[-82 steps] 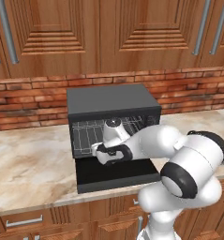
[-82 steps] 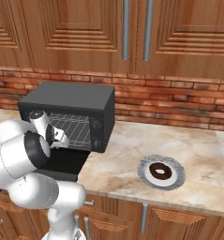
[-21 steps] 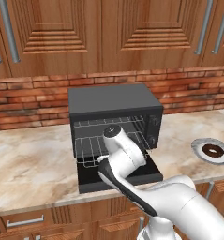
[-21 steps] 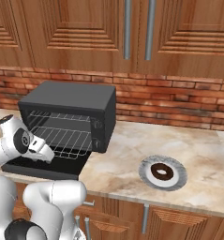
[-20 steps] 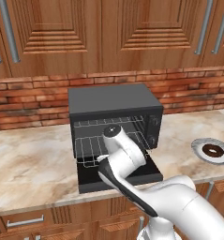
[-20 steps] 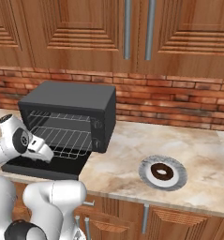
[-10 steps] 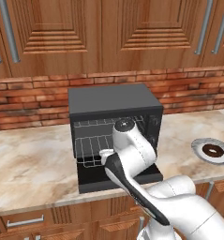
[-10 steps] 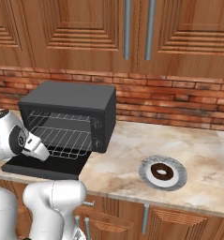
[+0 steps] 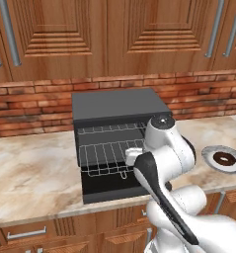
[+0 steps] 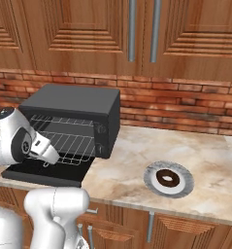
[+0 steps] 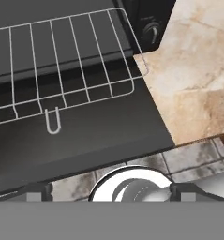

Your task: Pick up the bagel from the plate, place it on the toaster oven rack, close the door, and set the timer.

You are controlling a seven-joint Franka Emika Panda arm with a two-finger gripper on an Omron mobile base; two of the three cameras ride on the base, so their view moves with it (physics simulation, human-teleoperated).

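The end effector [image 10: 48, 156] is hovering wide open over the pulled-out rack [image 10: 69, 141] and lowered door [image 10: 44, 172], holding nothing. The bagel [image 10: 168, 178] is lying on its plate [image 10: 151, 176] on the bench [image 10: 127, 165], at the oven's [image 10: 74, 104] three o'clock.

A black toaster oven [image 9: 117, 106] is set on the marble counter [image 9: 30, 173], against the brick backsplash [image 9: 30, 106]. Its door [image 9: 109, 187] is folded down flat toward the counter's front edge, and the wire rack [image 9: 107, 157] is pulled partway out over it. Near the counter's right end, a dark bagel [image 9: 224, 158] is seen on a grey-rimmed plate [image 9: 209, 153]. The oven's right side is partly hidden by the white arm [image 9: 164, 153]. Wooden cabinets [image 9: 114, 34] are mounted above.
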